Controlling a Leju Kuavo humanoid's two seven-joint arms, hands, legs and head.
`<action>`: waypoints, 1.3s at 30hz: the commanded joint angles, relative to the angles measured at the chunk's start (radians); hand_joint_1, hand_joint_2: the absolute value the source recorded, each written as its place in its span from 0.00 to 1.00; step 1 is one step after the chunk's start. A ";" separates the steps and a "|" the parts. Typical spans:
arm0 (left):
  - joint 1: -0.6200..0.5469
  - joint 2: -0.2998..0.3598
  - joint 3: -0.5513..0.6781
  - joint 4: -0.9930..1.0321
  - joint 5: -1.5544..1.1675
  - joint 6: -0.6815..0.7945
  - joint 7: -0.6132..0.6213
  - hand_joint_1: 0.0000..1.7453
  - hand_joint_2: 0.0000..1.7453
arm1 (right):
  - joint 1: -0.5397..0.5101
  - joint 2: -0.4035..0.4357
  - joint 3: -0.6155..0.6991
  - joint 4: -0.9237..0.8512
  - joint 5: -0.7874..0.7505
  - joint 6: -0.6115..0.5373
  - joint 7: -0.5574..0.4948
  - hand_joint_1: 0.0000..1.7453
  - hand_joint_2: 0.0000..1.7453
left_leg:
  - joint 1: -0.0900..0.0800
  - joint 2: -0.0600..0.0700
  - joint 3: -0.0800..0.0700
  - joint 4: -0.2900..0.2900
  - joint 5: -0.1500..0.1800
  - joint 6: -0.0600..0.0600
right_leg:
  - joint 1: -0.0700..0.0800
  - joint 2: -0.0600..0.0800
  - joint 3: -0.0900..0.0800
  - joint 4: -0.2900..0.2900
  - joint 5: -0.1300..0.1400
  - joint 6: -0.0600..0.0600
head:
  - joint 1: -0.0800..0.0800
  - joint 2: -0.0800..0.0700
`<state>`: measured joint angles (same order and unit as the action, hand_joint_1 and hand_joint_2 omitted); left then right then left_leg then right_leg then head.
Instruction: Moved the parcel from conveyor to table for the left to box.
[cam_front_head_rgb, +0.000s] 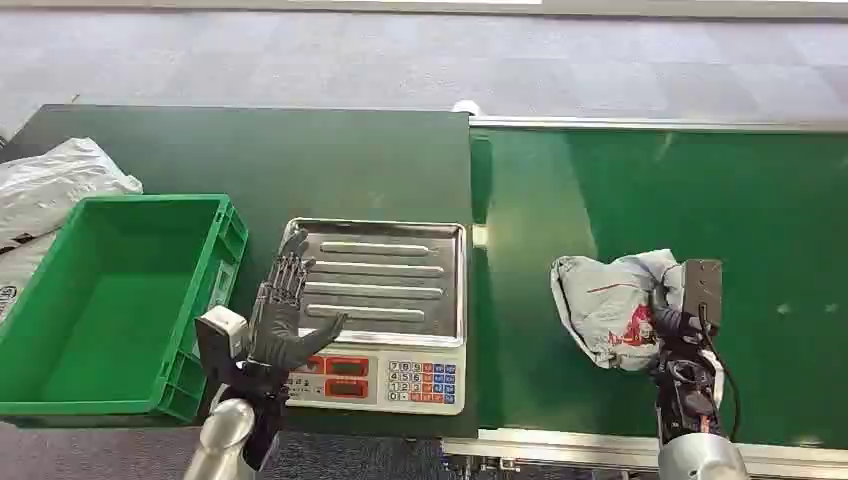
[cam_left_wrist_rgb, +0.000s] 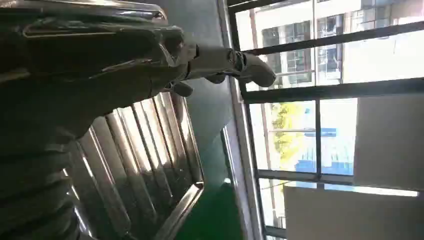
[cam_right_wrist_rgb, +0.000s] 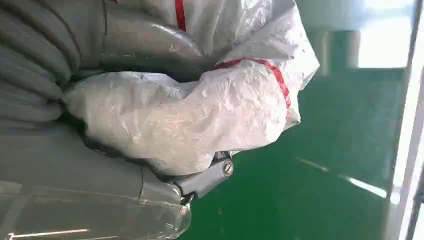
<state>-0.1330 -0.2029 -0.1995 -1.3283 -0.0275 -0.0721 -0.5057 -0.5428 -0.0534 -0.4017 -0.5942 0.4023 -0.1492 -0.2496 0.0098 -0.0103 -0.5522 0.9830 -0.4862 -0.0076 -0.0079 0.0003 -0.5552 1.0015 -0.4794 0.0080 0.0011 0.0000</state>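
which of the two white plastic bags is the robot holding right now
The crumpled parcel with red markings on the conveyor belt, gripped by the right hand. The other white bag lies untouched left of the green crate.

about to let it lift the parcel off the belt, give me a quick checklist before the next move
1. Right hand grips the parcel: ok, fingers wrap the bag in the right wrist view.
2. Parcel clear of the conveyor: cannot tell.
3. Scale tray bare for set-down: ok.
4. Left hand out of the path: not ok, it hovers open at the tray's near-left edge.
5. Green crate empty: ok.
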 joint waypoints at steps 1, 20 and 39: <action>-0.012 0.009 0.008 -0.011 0.045 0.118 -0.115 0.00 1.00 | 0.106 0.074 0.120 -0.422 -0.308 0.043 -0.207 1.00 1.00 | 0.000 0.001 -0.001 0.000 0.000 0.000 | 0.000 0.001 -0.002 0.000 0.000 0.000 | 0.000 0.000; 0.007 0.023 -0.042 -0.184 0.050 0.361 -0.192 0.00 1.00 | -0.174 0.113 0.777 -0.180 -0.052 -0.064 -0.252 1.00 1.00 | 0.000 0.012 0.002 -0.001 0.000 0.000 | 0.000 0.009 -0.001 0.000 0.002 -0.001 | 0.000 0.000; -0.026 0.026 -0.088 -0.148 0.050 0.369 -0.192 0.00 1.00 | -0.313 0.242 0.991 0.199 0.037 0.162 -0.077 1.00 1.00 | 0.000 0.003 0.000 -0.001 0.001 0.000 | 0.000 0.001 -0.001 0.001 0.001 -0.001 | 0.000 0.000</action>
<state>-0.1257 -0.2075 -0.2625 -1.5255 0.0202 0.2949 -0.7008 -0.7723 0.1553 0.4998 -0.5703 0.4372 -0.0656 -0.3788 0.0101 -0.0094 -0.5523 0.9828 -0.4853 -0.0076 -0.0074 0.0004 -0.5556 1.0027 -0.4790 0.0074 0.0015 0.0000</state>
